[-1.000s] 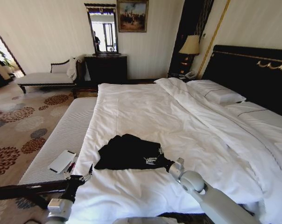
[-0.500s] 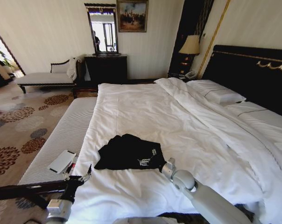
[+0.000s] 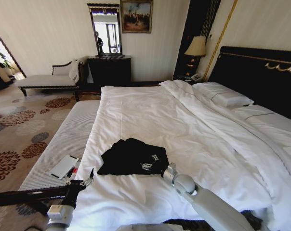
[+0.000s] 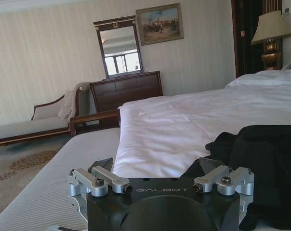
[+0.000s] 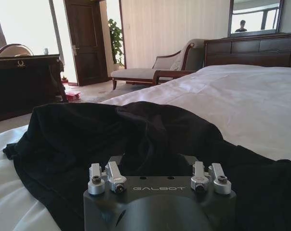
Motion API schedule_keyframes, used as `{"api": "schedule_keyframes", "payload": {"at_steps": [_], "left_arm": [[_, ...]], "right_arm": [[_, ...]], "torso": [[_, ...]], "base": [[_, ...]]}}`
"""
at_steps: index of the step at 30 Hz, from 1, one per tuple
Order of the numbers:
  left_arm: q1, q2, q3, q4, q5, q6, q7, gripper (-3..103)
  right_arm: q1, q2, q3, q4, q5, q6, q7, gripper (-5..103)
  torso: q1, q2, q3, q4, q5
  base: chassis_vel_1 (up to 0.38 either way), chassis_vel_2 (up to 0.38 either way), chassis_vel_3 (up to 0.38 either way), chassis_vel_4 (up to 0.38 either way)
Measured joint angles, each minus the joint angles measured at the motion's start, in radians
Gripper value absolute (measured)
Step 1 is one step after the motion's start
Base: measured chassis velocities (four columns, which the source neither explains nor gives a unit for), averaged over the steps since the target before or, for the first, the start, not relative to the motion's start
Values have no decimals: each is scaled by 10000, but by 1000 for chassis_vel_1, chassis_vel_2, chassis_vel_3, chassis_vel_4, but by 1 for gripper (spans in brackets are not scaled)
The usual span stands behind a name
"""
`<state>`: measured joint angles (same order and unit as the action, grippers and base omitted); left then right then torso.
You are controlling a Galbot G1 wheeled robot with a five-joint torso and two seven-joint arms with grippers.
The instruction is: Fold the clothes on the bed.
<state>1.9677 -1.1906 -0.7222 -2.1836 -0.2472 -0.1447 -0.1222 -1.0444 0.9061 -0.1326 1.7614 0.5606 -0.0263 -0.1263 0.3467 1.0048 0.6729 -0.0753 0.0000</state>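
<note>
My right pincer (image 3: 165, 172) is low on the bed (image 3: 150, 115), right at the near edge of the black T-shirt (image 3: 133, 158). The shirt lies just in front of this pincer and spreads out away from it, toward the striped bench. It is bunched up in a soft heap, not flat, so I think I am down here to catch its edge and pull it straight. From my right wrist, the dark cloth (image 5: 136, 139) sits pressed up close against the front of the pincer (image 5: 156, 166). Its fingers are apart, but I cannot tell if they have any cloth between them.

My left pincer (image 3: 82, 183) waits off the side of the bed, low and near the striped bench (image 3: 63, 139). The shirt is off to one side of it, well apart, and it touches nothing. Its fingers (image 4: 107, 166) are spread wide with nothing between them. I think it is kept back there so it stays out of the way while the right one works.

A small white box (image 3: 64, 166) lies on the bench, just past my left pincer.
</note>
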Motion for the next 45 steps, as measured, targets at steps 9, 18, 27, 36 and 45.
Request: {"api": "schedule_keyframes", "payload": {"at_steps": [9, 18, 27, 36, 45], "left_arm": [[-55, 5, 39, 38, 1, 14, -7, 100], [-159, 53, 86, 57, 1, 65, -37, 100], [-166, 90, 74, 56, -1, 94, -38, 100], [-300, 158, 135, 60, -15, 155, -48, 100], [-977, 750, 328, 106, -524, 636, -217, 100]], "right_arm": [[14, -25, -20, 32, 34, 90, 23, 28], [-42, -92, 98, 141, 31, 155, 6, 3], [-109, -243, 566, 288, 98, 261, -18, 0], [-446, -422, 1385, 556, 199, 337, -39, 0], [-699, -636, 1998, 745, 336, 421, -82, 0]], "torso": [[0, 0, 0, 1, 0], [0, 0, 0, 0, 0], [0, 0, 0, 1, 0], [0, 0, 0, 0, 1], [0, 0, 0, 0, 1]], "base": [[0, 0, 0, 0], [0, 0, 0, 0], [0, 0, 0, 0], [0, 0, 0, 0], [0, 0, 0, 0]]}}
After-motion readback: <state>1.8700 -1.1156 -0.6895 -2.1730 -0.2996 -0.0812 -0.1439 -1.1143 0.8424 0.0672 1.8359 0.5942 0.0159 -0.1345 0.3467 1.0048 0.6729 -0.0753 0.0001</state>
